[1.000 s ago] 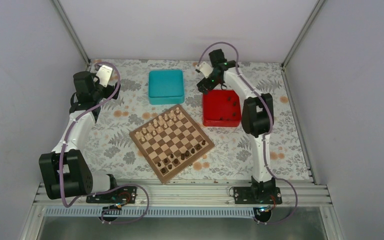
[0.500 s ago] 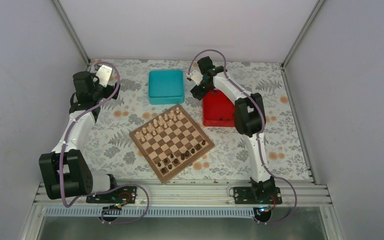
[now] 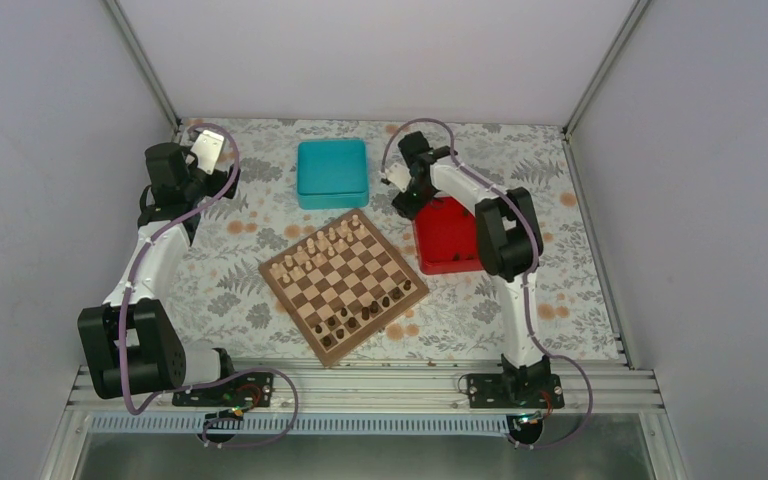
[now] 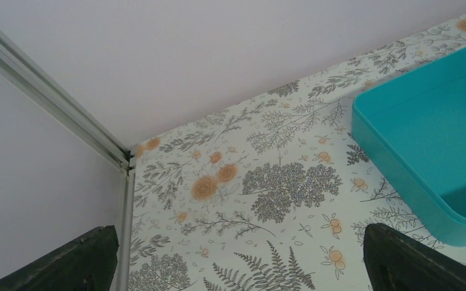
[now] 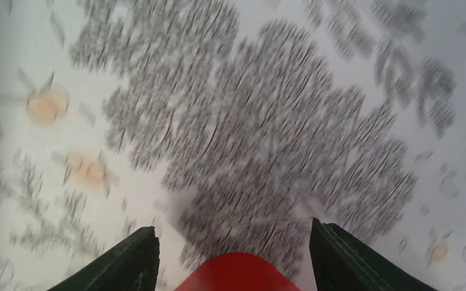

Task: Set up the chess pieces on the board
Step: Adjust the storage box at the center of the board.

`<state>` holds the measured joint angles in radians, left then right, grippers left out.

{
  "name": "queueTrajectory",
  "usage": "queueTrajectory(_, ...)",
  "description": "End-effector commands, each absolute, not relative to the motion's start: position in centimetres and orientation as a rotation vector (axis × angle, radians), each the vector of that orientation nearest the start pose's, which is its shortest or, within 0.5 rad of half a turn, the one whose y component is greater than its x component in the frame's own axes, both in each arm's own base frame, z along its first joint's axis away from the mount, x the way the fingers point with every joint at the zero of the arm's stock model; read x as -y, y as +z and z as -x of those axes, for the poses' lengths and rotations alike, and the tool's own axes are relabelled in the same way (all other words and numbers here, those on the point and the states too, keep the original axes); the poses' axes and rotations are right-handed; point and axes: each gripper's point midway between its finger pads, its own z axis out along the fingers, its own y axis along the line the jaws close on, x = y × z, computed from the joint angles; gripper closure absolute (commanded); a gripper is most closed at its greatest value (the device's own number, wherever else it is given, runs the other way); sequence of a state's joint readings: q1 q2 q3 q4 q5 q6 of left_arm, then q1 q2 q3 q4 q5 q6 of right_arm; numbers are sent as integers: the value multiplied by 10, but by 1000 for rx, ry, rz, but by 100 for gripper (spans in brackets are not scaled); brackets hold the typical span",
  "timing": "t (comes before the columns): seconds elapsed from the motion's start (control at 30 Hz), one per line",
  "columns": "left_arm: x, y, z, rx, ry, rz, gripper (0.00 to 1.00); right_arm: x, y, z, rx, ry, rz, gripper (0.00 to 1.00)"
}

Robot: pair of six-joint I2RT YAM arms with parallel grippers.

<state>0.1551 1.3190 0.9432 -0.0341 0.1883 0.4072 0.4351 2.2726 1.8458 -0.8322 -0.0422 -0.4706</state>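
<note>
The right gripper is partly open and holds nothing, with a corner of the red tray untouched between its fingers. Seen from above, the board lies near, at its 7 o'clock. The dark chess pieces stand along the board's near-right edge.

The blurred red tray is apparently cropped at bottom.

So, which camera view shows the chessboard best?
The top external view: the whole board lies there, with nothing covering it. The left wrist and right wrist views show nothing of it.
</note>
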Motion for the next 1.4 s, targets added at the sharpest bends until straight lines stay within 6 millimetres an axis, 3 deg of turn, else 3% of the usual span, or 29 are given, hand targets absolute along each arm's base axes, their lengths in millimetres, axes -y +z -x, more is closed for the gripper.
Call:
queueTrajectory(0.0,-32,240,-426,-1927,161,-370,0,-201,45,-430,-2575,-52,1307,37)
queueTrajectory(0.3,-32,238,-427,-1932,156,-371,0,-173,72,-381,-2602,-88,1355,37)
queueTrajectory(0.47,-32,238,-427,-1933,157,-371,0,-167,106,-368,-2577,-78,1289,41)
queueTrajectory(0.57,-32,239,-426,-1931,159,-370,0,-157,135,-369,-2552,-72,1178,51)
queueTrajectory(0.67,-32,239,-427,-1929,157,-371,0,-138,150,-365,-2564,-61,1088,64)
queueTrajectory(0.8,-31,238,-427,-1931,149,-375,0,-112,151,-360,-2576,-34,1024,85)
queueTrajectory(0.9,-30,240,-427,-1928,146,-376,0,-113,140,-354,-2592,20,1053,95)
queueTrajectory(1.0,-31,241,-426,-1927,149,-375,0,-121,126,-349,-2630,93,1082,96)
queueTrajectory(1.17,-30,242,-424,-1924,151,-374,0,-111,105,-362,-2677,40,1038,96)
queueTrajectory(1.37,-31,243,-425,-1922,153,-373,0,-84,102,-384,-2706,-29,906,96)
